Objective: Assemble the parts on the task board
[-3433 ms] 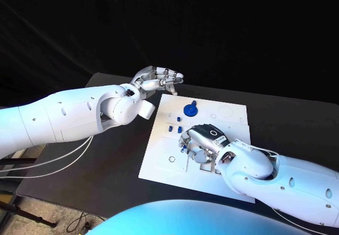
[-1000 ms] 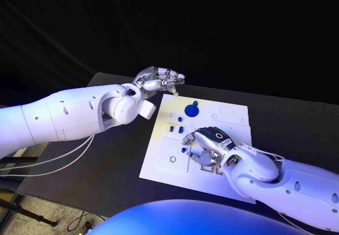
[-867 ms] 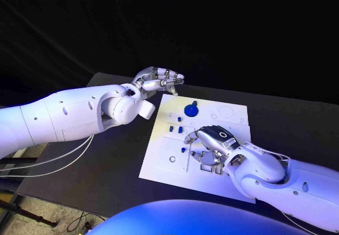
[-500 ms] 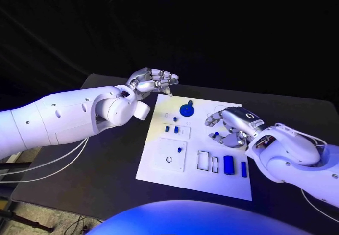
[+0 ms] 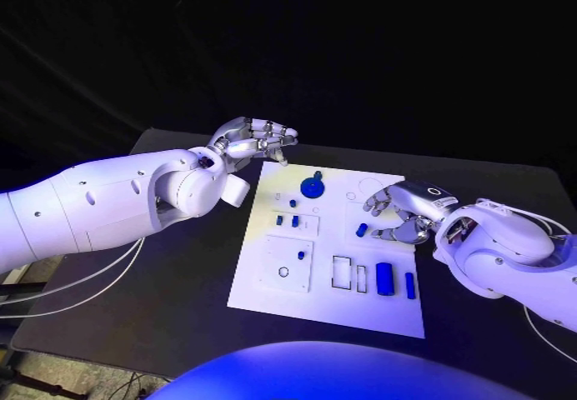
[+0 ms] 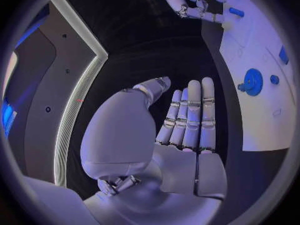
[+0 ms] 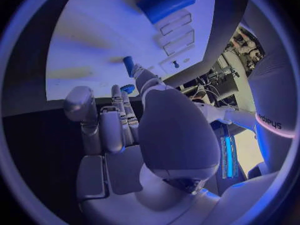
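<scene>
The white task board (image 5: 271,287) lies mid-table. My right hand (image 5: 407,210) hovers over its right edge with fingers curled and open around a small blue peg (image 5: 361,229) on the board; the peg (image 7: 128,65) shows past the fingertips (image 7: 135,75) in the right wrist view. My left hand (image 5: 255,137) hangs by the board's far left corner, fingers curled, holding nothing. A round blue knob (image 5: 313,187) stands at the far end. A wide blue block (image 5: 385,279) and a thin blue bar (image 5: 410,286) sit near the front right.
Two small blue pegs (image 5: 286,221) stand left of centre, another (image 5: 301,254) sits on the square panel beside a ring (image 5: 283,272). Two empty rectangular slots (image 5: 350,274) lie left of the wide block. Black table (image 5: 180,275) surrounds the board.
My right hand has moved from the front slots to the board's right edge by a small blue peg, uncovering the wide block and thin bar. The left hand stays put.
</scene>
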### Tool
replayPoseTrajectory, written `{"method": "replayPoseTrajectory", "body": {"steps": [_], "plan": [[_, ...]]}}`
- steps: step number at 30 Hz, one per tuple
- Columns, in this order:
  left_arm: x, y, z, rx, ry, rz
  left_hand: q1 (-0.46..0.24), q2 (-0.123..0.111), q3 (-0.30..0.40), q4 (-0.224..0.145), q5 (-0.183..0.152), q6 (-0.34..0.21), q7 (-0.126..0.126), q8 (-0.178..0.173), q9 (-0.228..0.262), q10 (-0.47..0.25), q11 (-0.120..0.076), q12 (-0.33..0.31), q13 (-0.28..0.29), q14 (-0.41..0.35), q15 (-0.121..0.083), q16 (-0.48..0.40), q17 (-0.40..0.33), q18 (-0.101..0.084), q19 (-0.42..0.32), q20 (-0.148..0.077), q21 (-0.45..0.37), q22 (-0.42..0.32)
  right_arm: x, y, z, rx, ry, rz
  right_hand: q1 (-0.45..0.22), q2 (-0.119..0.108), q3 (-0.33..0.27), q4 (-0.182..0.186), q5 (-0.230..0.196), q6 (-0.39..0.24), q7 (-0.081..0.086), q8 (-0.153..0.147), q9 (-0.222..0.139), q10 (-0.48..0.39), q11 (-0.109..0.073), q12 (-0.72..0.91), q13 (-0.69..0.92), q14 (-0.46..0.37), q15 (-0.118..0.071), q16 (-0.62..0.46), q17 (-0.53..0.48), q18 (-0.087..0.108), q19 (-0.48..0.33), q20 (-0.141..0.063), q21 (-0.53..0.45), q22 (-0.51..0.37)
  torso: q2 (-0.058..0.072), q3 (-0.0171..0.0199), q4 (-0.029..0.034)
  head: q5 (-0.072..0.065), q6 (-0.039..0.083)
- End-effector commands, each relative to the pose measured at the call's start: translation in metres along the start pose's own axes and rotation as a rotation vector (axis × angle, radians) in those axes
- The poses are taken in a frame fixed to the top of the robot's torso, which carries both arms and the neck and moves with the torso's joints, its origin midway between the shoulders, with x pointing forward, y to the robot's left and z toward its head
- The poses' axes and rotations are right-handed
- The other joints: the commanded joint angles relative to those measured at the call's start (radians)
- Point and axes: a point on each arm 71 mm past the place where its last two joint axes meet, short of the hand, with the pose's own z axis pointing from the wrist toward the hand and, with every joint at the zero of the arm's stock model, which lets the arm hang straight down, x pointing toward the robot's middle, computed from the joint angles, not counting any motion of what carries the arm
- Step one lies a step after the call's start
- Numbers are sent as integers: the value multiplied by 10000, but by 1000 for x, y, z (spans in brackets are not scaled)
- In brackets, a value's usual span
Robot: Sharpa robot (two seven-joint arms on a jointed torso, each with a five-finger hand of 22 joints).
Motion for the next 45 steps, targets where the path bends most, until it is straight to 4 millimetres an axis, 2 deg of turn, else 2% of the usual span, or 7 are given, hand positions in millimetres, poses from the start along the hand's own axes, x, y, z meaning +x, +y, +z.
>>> {"method": "replayPoseTrajectory", "body": {"steps": [1, 7, 11, 17, 23, 41, 45], "plan": [[2, 0, 0, 54, 223, -38, 12, 53, -56, 0, 20, -66, 35, -37, -13, -55, -4, 35, -10, -9, 66, -51, -11, 130, 1, 49, -34, -10, 7, 1, 2, 18, 680, -302, 148, 30, -119, 42, -76, 37, -32, -39, -19, -26, -24, 65, -2, 184, 20, -54, -8, 166, -3, 23, -37, 10, 6, -10, 12, 5, 2], [2, 0, 0, 47, 217, -28, 18, 60, -68, -1, 18, -66, 35, -42, -12, -66, -4, 55, -10, -8, 68, -67, -19, 130, 13, 52, -61, -30, 11, 4, 7, -85, 750, -269, 357, 214, -129, 292, -124, 263, -2, 13, -61, 262, -83, 185, 2, 223, -28, 12, 83, 133, 119, -14, 144, 95, 15, -19, 9, 3, 2], [2, 0, 0, 42, 231, -32, 16, 63, -71, 2, 17, -66, 35, -43, -12, -67, -4, 59, -9, -7, 68, -69, -21, 130, 15, 53, -66, -34, 14, 6, 11, -134, 758, -206, 504, 371, 253, 613, -469, 508, -17, 47, -134, 564, -111, 188, -17, 252, -59, 63, 113, 94, 240, -49, 338, 199, 17, -18, 23, -5, 2], [2, 0, 0, 25, 237, -32, 16, 63, -71, 2, 17, -66, 35, -43, -12, -67, -4, 59, -9, -7, 68, -69, -21, 130, 15, 53, -66, -34, 17, 6, 14, -154, 834, -155, 610, 330, 970, 1091, -680, 908, -39, 121, -218, 993, -135, 71, -12, 272, -79, 137, 173, 65, 318, -72, 476, 303, 15, -18, 5, 0, 2], [3, 0, 0, 7, 259, -37, 9, 71, -76, 11, 17, -64, 35, -43, -11, -68, -3, 66, -9, -5, 69, -72, -23, 130, 19, 54, -74, -40, 19, 8, 15, -223, 799, -92, 642, 272, 1483, 1348, -894, 1193, -53, 204, -237, 1274, -167, -14, -3, 289, -105, 199, 239, 39, 379, -95, 619, 398, 18, -14, -7, -14, 2], [3, 0, 0, -49, 298, -29, 8, 85, -76, 16, 16, -61, 34, -44, -11, -71, -3, 73, -9, -3, 69, -75, -25, 131, 24, 55, -83, -46, 21, 8, 17, -144, 693, -24, 567, 231, 1986, 1416, -998, 1539, -93, 361, -206, 1555, -218, -109, 19, 298, -144, 256, 283, 22, 424, -126, 718, 489, 6, -13, -4, -32, 2], [3, 1, 1, -58, 307, -29, 8, 85, -76, 16, 16, -61, 34, -44, -11, -71, -3, 73, -9, -3, 69, -75, -25, 131, 24, 55, -83, -46, 18, 8, 17, -103, 332, 73, 800, 431, 2536, 1247, -1230, 1859, -194, 590, -100, 1879, -322, -77, 55, 312, -230, 298, 334, 1, 480, -190, 868, 583, -3, -12, 2, -44, 2]]}}
